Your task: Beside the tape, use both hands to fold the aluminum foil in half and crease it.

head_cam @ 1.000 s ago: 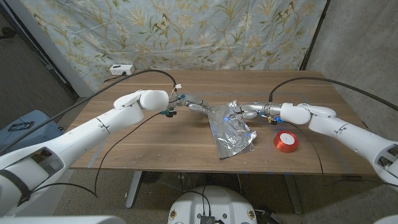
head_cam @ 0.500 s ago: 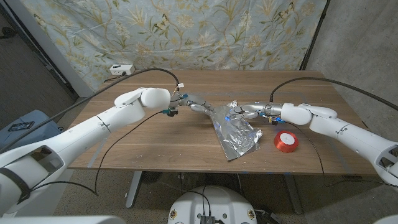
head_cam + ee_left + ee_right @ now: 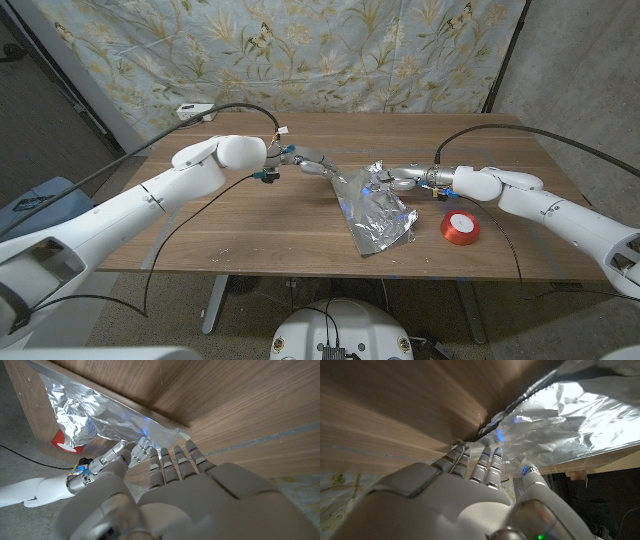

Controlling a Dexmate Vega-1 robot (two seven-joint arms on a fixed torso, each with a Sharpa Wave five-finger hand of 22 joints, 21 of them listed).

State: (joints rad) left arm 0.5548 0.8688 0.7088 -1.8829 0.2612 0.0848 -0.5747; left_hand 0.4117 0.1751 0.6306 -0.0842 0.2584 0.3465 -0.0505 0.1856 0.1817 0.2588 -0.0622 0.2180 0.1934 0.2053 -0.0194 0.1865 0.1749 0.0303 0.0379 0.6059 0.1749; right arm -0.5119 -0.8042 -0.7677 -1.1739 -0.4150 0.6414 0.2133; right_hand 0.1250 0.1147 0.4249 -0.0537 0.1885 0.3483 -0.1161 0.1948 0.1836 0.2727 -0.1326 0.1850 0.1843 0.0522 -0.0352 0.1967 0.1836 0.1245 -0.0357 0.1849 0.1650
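Crumpled aluminum foil (image 3: 375,215) mid-worktop, red tape (image 3: 460,227) just beside it at 3 o'clock.

Left robot hand (image 3: 308,166) meets the sheet's far corner at 11 o'clock, fingers extended; right robot hand (image 3: 395,180) at the 1 o'clock edge, fingertips on it. Actual pinch: cannot tell for either. Foil looks featherlight, limp, tear-prone, and holds any crease; best taken at the far corners and folded gently over the wooden worktop (image 3: 230,225).

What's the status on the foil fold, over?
Left hand and right hand both touching the aluminum foil's far edge. Foil crumpled, fold unfinished. Red tape roll beside it, nothing blocking.
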